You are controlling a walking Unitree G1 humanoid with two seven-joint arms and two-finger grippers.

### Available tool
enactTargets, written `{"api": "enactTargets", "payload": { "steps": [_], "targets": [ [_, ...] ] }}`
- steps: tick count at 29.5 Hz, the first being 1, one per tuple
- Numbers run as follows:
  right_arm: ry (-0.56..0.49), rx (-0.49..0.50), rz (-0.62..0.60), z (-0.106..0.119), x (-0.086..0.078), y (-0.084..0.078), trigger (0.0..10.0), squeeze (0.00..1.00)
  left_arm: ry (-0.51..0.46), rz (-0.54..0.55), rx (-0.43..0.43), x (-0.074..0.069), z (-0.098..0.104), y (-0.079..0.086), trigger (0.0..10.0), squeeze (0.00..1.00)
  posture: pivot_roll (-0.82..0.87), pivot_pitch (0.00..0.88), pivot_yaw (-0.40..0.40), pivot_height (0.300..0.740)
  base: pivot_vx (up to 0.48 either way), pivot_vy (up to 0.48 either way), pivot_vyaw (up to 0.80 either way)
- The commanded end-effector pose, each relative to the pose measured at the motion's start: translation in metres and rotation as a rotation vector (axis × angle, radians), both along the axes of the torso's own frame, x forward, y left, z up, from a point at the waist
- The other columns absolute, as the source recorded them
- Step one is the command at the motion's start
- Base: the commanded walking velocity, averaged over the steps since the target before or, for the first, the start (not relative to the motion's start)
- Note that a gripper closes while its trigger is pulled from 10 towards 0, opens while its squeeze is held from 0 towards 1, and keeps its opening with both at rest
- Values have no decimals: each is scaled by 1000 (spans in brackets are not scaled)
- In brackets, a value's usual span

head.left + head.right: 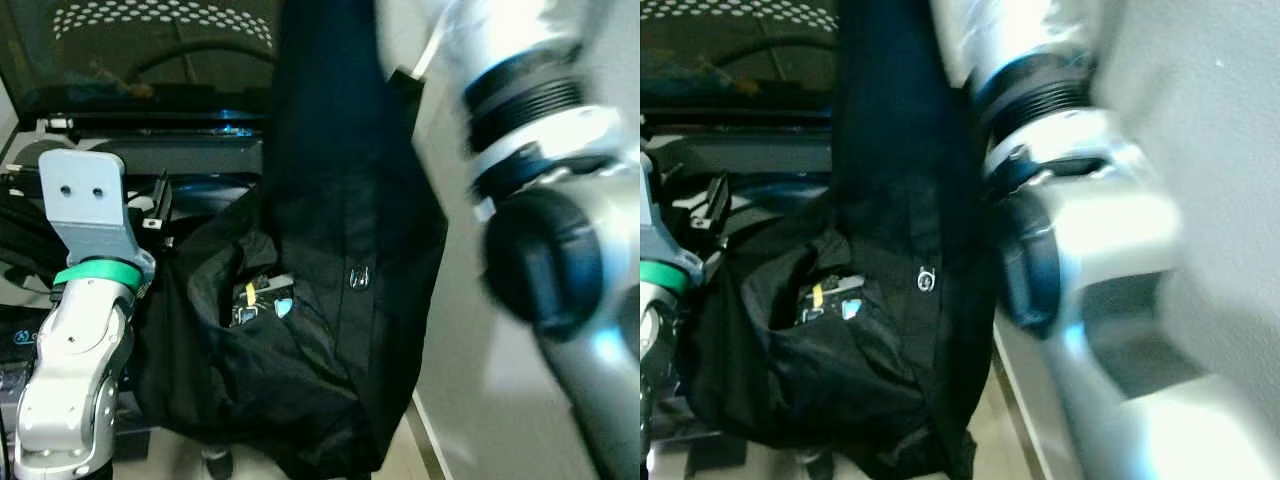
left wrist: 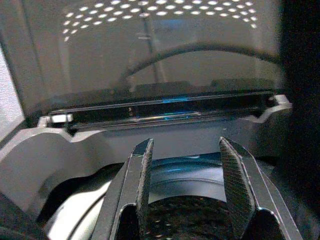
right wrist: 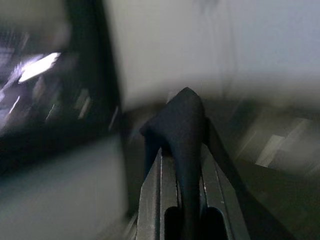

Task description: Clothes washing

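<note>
High overhead, right gripper [image 3: 182, 150] (blurred) clamping black garment [image 1: 330, 250]

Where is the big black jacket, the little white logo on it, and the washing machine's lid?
black jacket [image 1: 330, 200], left eye view, on the hanging middle of the cloth.
white logo [image 1: 359, 277], left eye view, on the small mark itself.
washing machine lid [image 2: 150, 45], left wrist view, on the raised see-through panel.

Garment [image 1: 330, 250]: hangs frame centre, top to bottom, pinched in my right gripper [image 3: 182, 130]. Washer [image 1: 190, 150]: upper left, behind garment, lid [image 2: 150, 55] raised. My left gripper [image 2: 187, 175]: over the drum, lower left. Wall [image 1: 450, 400]: right.
</note>
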State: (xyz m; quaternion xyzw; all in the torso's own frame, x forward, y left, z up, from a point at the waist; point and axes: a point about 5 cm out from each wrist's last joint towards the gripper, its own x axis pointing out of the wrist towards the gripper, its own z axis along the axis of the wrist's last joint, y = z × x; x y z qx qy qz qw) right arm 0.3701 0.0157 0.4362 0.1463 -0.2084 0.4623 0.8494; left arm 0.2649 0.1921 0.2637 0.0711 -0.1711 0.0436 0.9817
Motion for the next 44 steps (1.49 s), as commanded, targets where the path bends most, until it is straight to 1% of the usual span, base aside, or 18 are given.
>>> {"api": "enactTargets", "payload": {
  "steps": [1,2,8,10,11,15,21,22,23,24,25,26,33,34,35,37,43,44],
  "targets": [
    [-30,-22,1,7,-2,-3,10000,0,7,7,2,-3,-2,0,10000,0,172,53,-46,740,0,0,0],
    [-4,-115,34,-12,-6,23,10000,0,12,-16,1,-3,-4,-5,10000,0,167,51,-43,740,0,0,0],
    [20,-172,68,-27,-14,48,10000,0,16,-32,4,-3,-6,-11,10000,0,165,51,-46,740,0,0,0],
    [7,-225,144,-39,-30,78,10000,0,17,-36,0,-3,-6,-14,10000,0,173,56,-57,740,0,0,0],
    [7,-225,144,-39,-30,78,10000,0,17,-36,0,-3,-6,-14,10000,0,173,56,-57,740,0,0,0],
    [3,-247,279,-47,-54,110,10000,0,32,-39,0,-7,-10,-17,10000,0,177,65,-65,740,0,0,0],
    [18,-230,325,-48,-62,120,10000,0,46,-35,3,-9,-13,-18,10000,0,178,69,-69,740,0,0,0],
    [22,-220,329,-48,-63,120,10000,86,48,-34,4,-9,-13,-19,10000,0,179,71,-71,740,0,0,0],
    [22,-220,329,-48,-63,120,10000,86,48,-34,4,-9,-13,-19,10000,0,179,71,-71,740,0,0,0],
    [25,-211,329,-47,-64,121,10000,302,49,-34,5,-9,-13,-19,10000,0,179,71,-71,740,0,0,0],
    [27,-200,330,-45,-65,122,10000,898,51,-35,7,-9,-13,-19,10000,0,178,68,-69,740,0,0,0],
    [28,-193,332,-43,-66,122,10000,1000,52,-37,7,-9,-14,-20,10000,0,178,68,-69,740,0,0,0],
    [12,-134,412,-31,-74,124,10000,1000,54,-43,10,-5,-13,-21,10000,0,178,68,-69,740,0,0,0],
    [-11,-105,463,-25,-79,124,10000,663,54,-45,9,-4,-13,-21,10000,0,175,54,-63,740,0,0,0],
    [-11,-105,463,-25,-79,124,10000,663,54,-45,9,-4,-13,-21,10000,0,175,54,-63,740,0,0,0],
    [-52,-84,533,-17,-86,125,10000,0,53,-49,9,-2,-13,-22,10000,0,174,51,-60,740,0,0,0],
    [-114,-131,593,-15,-93,127,10000,63,51,-51,8,-1,-13,-23,10000,0,172,49,-56,740,0,0,0],
    [-132,-163,600,-17,-94,128,10000,1000,52,-52,8,-2,-14,-22,10000,0,172,49,-56,740,0,0,0]
  ]
}}
